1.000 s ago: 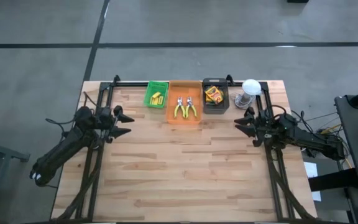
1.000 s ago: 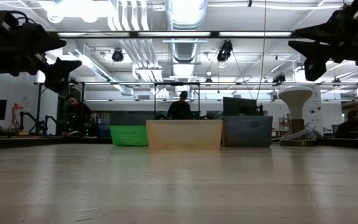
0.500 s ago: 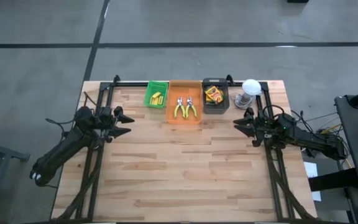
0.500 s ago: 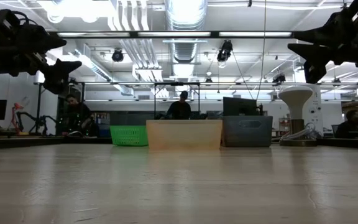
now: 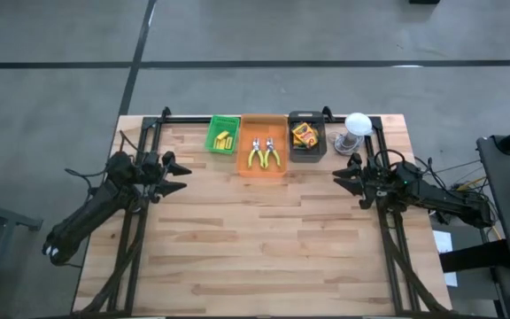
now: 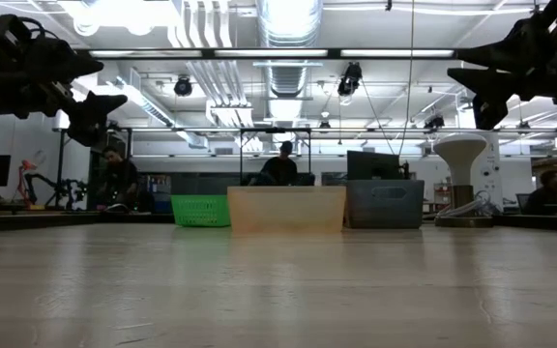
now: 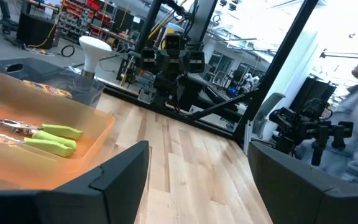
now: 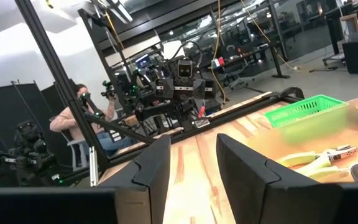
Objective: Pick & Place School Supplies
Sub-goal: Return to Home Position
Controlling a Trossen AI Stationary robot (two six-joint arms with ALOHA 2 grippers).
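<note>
Three trays stand in a row at the table's far edge. Short yellow blocks (image 5: 223, 138) lie in the green tray (image 5: 212, 124). Two yellow-handled pliers (image 5: 263, 154) (image 7: 41, 135) lie in the orange tray (image 5: 245, 123). Crayon boxes (image 5: 305, 136) lie in the black tray (image 5: 320, 152). My left gripper (image 5: 181, 175) (image 7: 197, 180) hovers open above the table's left side, pointing toward the middle. My right gripper (image 5: 342, 177) (image 8: 193, 163) hovers open on the right side, facing it. Neither touches anything.
A white round object (image 5: 355, 124) stands to the right of the black tray. In the low view the trays (image 6: 286, 208) line the far edge, and both arms hang high at the upper corners. Bare wood (image 5: 264, 239) fills the middle and near part. People show in the room beyond.
</note>
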